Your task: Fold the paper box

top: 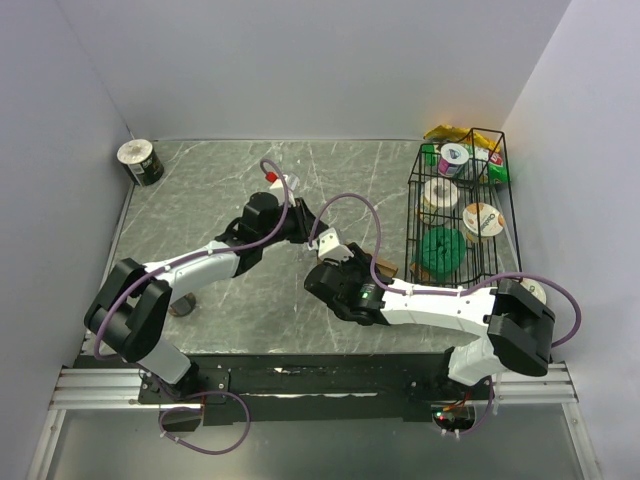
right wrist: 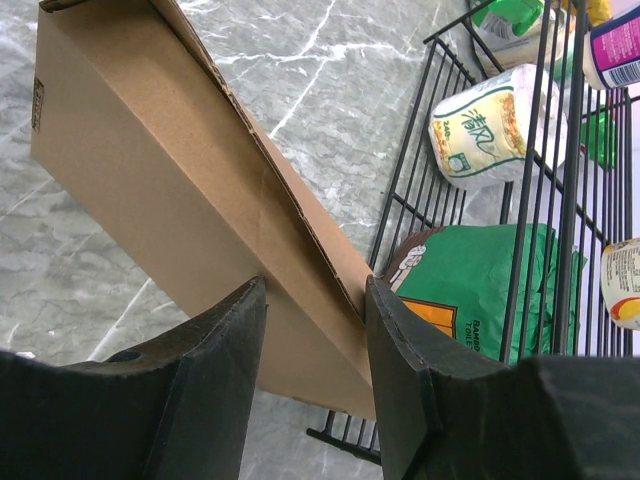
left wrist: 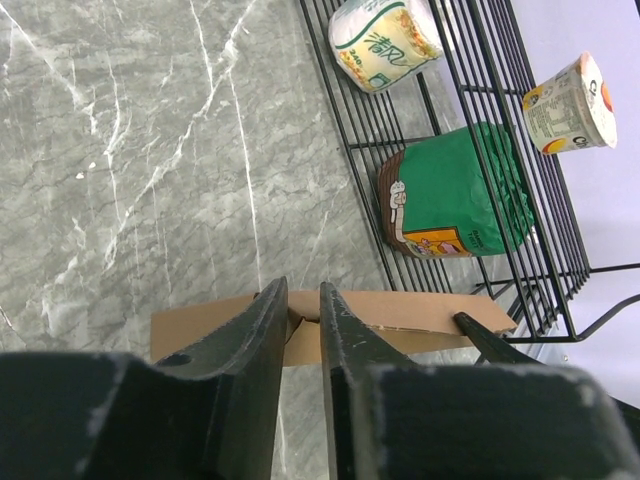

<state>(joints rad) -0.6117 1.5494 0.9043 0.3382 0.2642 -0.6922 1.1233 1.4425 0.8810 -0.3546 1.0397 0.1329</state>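
Paper box (right wrist: 150,180) gripped between the right jaws; left jaws part open at its edge. Wire basket (right wrist: 405,158) just beyond both jaws.

paper box (right wrist: 150,200): plain brown | table (left wrist: 120,150): grey, white-veined | wire basket (right wrist: 407,155): black

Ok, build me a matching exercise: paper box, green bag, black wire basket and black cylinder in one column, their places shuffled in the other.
Things:
1. paper box
2. green bag
3. black wire basket
4. black cylinder

Places:
A. far-left corner of the table
B. between the fingers of the right gripper
C. inside the basket
D. along the table's right side

Pairs: 1-B, 2-C, 3-D, 4-A
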